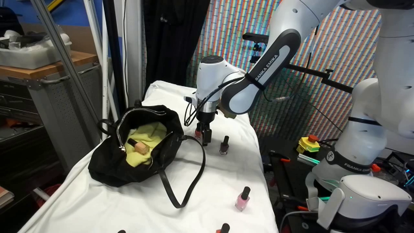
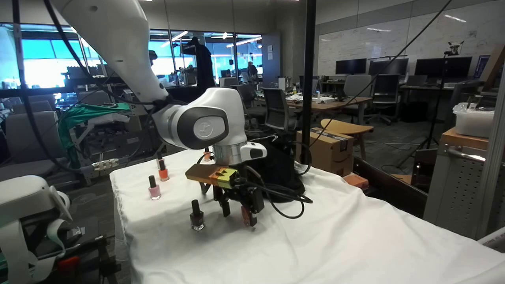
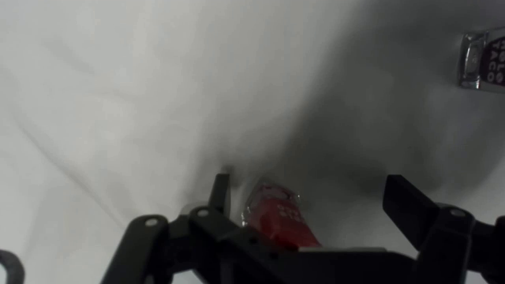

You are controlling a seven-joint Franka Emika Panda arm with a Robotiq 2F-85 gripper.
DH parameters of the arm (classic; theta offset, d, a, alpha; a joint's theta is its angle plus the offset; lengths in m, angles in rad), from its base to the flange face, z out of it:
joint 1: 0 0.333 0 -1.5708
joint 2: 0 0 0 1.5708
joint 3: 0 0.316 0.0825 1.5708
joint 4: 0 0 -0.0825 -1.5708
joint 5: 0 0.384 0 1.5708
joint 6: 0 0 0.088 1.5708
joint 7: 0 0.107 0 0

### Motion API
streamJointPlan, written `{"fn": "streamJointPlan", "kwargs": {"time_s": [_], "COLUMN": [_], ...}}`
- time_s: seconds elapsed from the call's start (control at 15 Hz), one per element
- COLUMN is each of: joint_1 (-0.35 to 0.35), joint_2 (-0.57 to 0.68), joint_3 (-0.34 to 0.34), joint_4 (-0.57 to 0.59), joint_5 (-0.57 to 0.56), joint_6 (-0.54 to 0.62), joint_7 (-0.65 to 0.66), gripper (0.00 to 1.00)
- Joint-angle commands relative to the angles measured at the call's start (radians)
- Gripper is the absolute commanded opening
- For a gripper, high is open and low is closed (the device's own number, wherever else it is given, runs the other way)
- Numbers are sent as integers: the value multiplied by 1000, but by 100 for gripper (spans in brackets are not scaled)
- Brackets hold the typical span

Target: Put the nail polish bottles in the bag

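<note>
White cloth (image 1: pixel 97 207) lies under the bag (image 1: pixel 113 168). Beside it, your gripper (image 3: pixel 309 177) stands wide astride the red bottle (image 3: pixel 278 221); contact is unclear in the dim wrist view. You should expect light, slick, probably breakable glass: take it low on the body.

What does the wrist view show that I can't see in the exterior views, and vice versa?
Only the wrist view: legible lettering on the dark bottle, which is cut off by the picture's edge.
Only the exterior views: the black bag, the pink bottle and the white arm, among much else.
Both: the red bottle, the dark bottle, the gripper and the white cloth.
</note>
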Motion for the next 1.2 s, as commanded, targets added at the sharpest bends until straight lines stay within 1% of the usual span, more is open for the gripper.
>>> {"fn": "streamJointPlan", "kwargs": {"time_s": [0.0,0.07,0.13,0.2,0.27,0.33,0.4,0.67,0.8,0.87,1.0,1.13], "joint_1": [17,20,19,17,5,4,-5,-23,-31,-35,-23,4], "joint_2": [-20,-19,-16,-14,-11,-9,-5,-10,-23,-27,-45,-75], "joint_3": [-16,-23,-31,-35,-32,-38,-36,-46,-43,-40,-45,-60], "joint_4": [-13,-13,-11,-9,-9,-8,-7,-20,-31,-33,-37,-48], "joint_5": [-37,-48,-55,-58,-49,-50,-38,-29,-22,-17,-21,-44], "joint_6": [32,51,76,94,118,137,153,213,227,229,199,176], "joint_7": [48,65,76,82,74,82,74,77,71,71,86,115], "gripper": [100,100,97,84,73,71,65,35,24,16,15,15]}}
